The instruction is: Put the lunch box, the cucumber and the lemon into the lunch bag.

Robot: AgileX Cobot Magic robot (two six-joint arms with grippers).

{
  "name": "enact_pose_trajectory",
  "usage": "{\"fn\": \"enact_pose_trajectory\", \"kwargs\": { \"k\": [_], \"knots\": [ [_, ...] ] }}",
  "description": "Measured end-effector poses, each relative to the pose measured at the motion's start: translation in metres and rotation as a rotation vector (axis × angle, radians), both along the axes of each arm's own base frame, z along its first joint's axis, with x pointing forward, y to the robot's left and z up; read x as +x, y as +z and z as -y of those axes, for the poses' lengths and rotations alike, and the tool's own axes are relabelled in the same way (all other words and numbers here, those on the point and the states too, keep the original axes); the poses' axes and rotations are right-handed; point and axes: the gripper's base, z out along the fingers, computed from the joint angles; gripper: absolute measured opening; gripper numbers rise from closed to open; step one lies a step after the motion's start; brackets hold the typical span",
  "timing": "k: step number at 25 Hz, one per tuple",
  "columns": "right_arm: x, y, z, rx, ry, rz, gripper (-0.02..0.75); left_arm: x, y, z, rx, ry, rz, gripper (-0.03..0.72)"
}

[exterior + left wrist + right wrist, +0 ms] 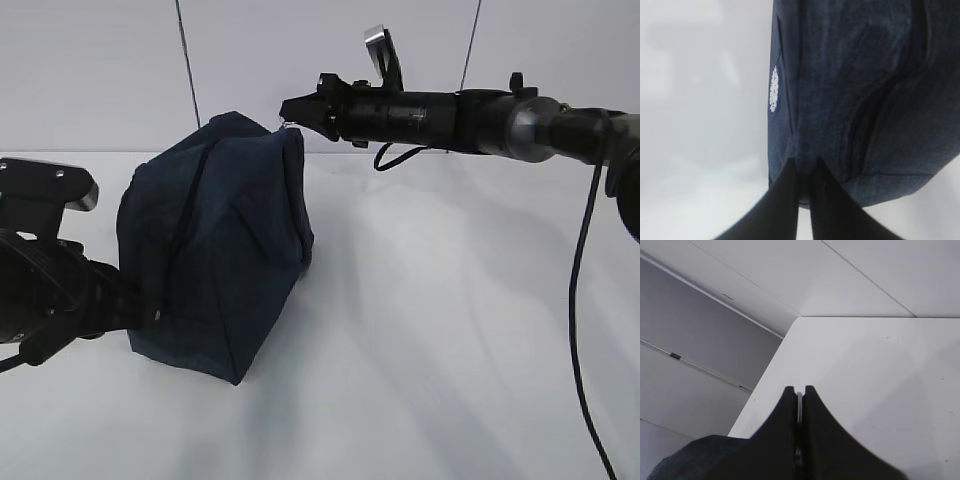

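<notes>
The boxy dark navy fabric lunch bag is pinched low by the left gripper, while its metal ring pull is clamped in the right gripper

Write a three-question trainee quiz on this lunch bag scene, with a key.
1. True or false: the lunch bag lies flat and open on the table.
2. What does the right gripper pinch? A) the strap handle B) the metal ring pull C) nothing
3. Which part of the bag does the left gripper grip?

Key
1. False: it stands upright, and no opening shows.
2. B.
3. A lower edge of the fabric, on the side away from the right gripper.
</notes>
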Motion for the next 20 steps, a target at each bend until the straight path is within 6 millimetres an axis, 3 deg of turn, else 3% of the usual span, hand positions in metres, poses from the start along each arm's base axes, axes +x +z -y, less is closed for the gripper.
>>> {"fn": "enact_pose_trajectory", "kwargs": {
  "k": [15,17,20],
  "knots": [
    [-0.0007,0.0044,0.0000,0.038,0.033,-0.015,0.020,0.0003,-0.0040,0.0002,0.005,0.005,-0.015,0.026],
    [-0.0009,0.0045,-0.0001,0.039,0.035,-0.015,0.020,0.0001,-0.0055,0.0018,-0.004,-0.004,-0.024,0.064],
    [-0.0007,0.0045,0.0006,0.039,0.034,-0.015,0.020,-0.0007,-0.0105,0.0053,-0.024,-0.030,-0.051,0.210]
  ]
}}
